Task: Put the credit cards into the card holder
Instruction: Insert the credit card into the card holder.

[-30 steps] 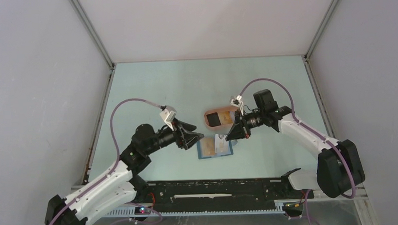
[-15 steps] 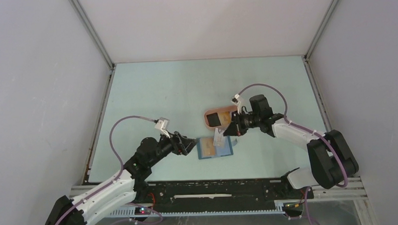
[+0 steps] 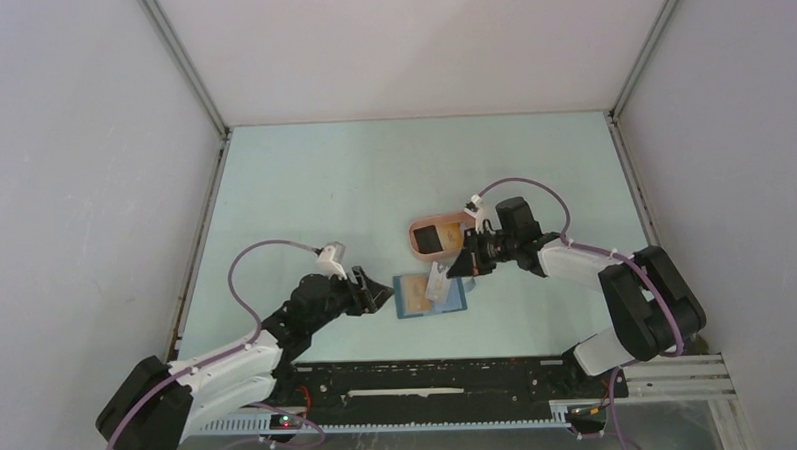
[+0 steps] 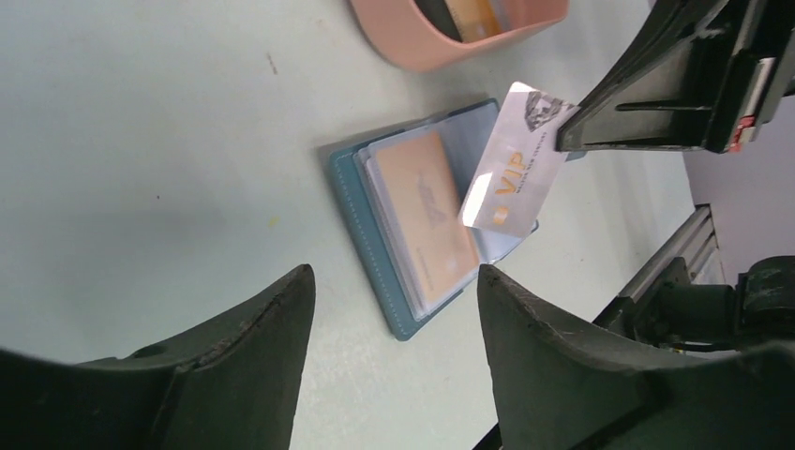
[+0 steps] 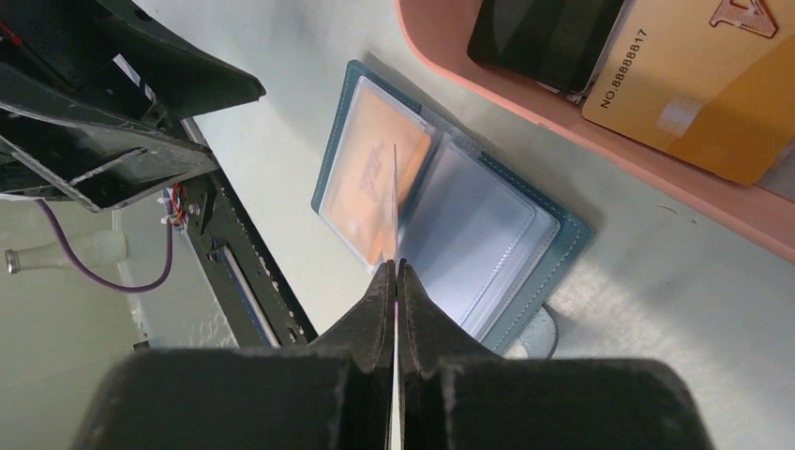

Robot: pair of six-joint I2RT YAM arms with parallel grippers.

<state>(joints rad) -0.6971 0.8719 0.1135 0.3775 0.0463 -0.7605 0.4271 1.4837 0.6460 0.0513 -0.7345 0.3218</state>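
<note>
Both arms have sunk toward the open card holder [image 5: 478, 234]. Above its sleeves the right gripper [image 5: 396, 267] pinches a silver VIP card [image 4: 511, 159]; the left gripper [image 4: 394, 277] gapes empty nearby. One orange card [image 4: 422, 206] sits sleeved; a black card [image 5: 544, 37] and a gold card [image 5: 694, 84] wait in the tray [image 5: 562, 127].

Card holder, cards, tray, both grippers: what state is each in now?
card holder: open, flat on the table
orange card: tucked in a holder sleeve
VIP card: tilted over the holder, not inserted
black card: lying in the tray
gold card: lying in the tray
tray: upright, cards inside
left gripper: open, empty
right gripper: shut on the VIP card
</note>
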